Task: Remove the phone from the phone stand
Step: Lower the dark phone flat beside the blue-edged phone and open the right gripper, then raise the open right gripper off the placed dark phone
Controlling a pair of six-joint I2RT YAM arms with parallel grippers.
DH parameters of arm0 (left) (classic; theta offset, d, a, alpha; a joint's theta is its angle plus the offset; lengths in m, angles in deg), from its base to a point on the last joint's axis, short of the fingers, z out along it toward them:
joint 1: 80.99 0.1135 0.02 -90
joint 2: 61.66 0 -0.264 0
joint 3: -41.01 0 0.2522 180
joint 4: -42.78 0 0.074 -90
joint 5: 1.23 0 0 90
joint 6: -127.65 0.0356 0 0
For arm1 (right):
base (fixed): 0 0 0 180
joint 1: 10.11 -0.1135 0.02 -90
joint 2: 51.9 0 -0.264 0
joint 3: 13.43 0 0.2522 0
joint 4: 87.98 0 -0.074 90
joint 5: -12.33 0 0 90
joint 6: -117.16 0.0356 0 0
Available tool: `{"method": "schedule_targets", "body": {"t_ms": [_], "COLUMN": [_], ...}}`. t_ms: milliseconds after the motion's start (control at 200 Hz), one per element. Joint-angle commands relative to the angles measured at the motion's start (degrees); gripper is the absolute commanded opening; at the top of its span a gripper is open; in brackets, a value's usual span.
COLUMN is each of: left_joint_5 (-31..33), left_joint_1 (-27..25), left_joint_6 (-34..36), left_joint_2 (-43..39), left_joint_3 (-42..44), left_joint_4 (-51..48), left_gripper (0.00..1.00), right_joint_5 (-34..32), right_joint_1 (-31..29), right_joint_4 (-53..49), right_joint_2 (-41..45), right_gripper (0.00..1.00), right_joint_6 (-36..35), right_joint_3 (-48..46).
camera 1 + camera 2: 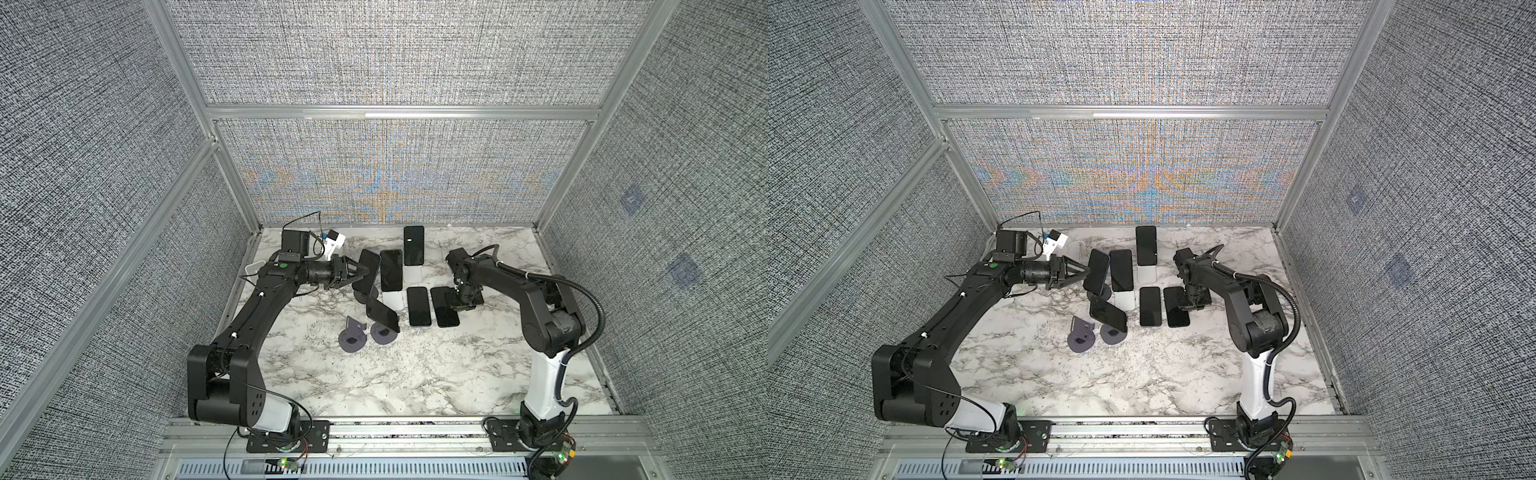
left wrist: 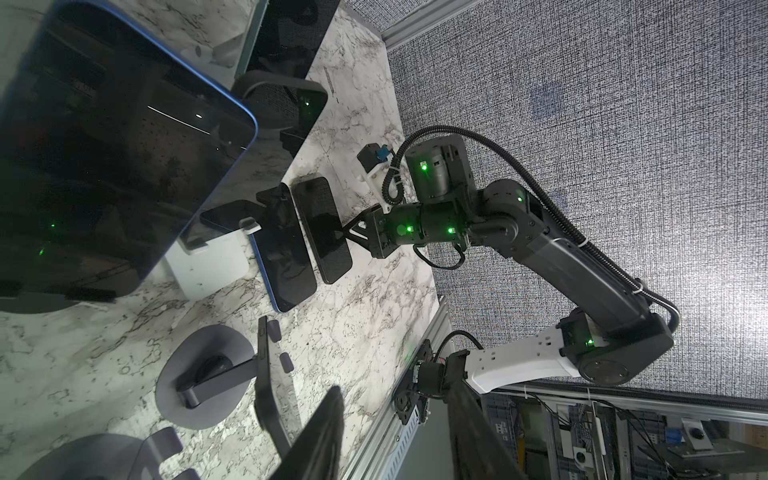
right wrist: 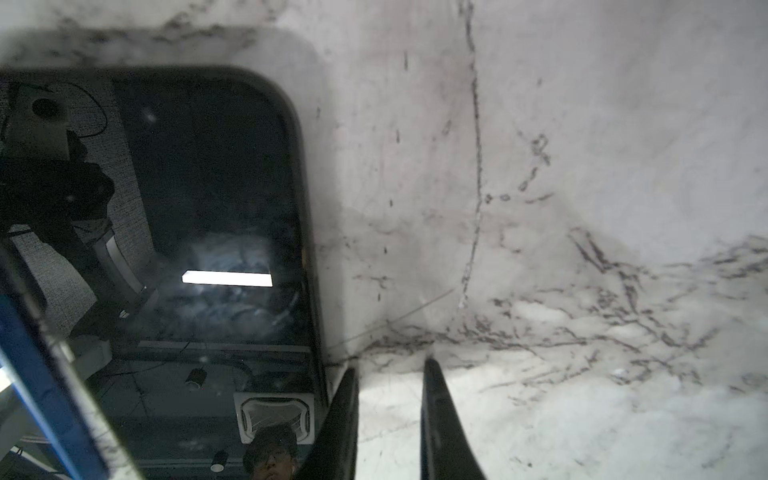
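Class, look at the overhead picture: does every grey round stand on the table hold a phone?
No: the front grey stand is empty, while the stand beside it carries a phone.

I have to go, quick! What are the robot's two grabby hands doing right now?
Left gripper: jaws open, holding nothing.
Right gripper: jaws barely open, holding nothing.

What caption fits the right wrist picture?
Right hand beside a glossy black phone lying flat on the white marble table.
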Motion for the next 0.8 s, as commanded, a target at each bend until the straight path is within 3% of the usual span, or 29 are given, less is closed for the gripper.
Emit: {"method": "schedule_targets", "body": {"t_ms": [0,795], "left_joint_5": [0.35,0.34], "left_joint_1": [0.20,0.36], "left_joint_6": [1.20,1.41], "left_joint_2": [-0.05,-0.38], "left_joint_3": [-0.73,-0.85], "left_joint_4": [-1.09,-1.34], "left_gripper": [0.43,0.43], "right_joint_5": [1.68,4.85], "right_joint_1": [-0.56,-1.88], "right_joint_4": [-0.31,0.27], "right_joint_2": [-0.58,0.02], "right_gripper": [0.18,0.20], "right_joint_6": [1.03,2.98], "right_joint_3": [0.51,0.79]}}
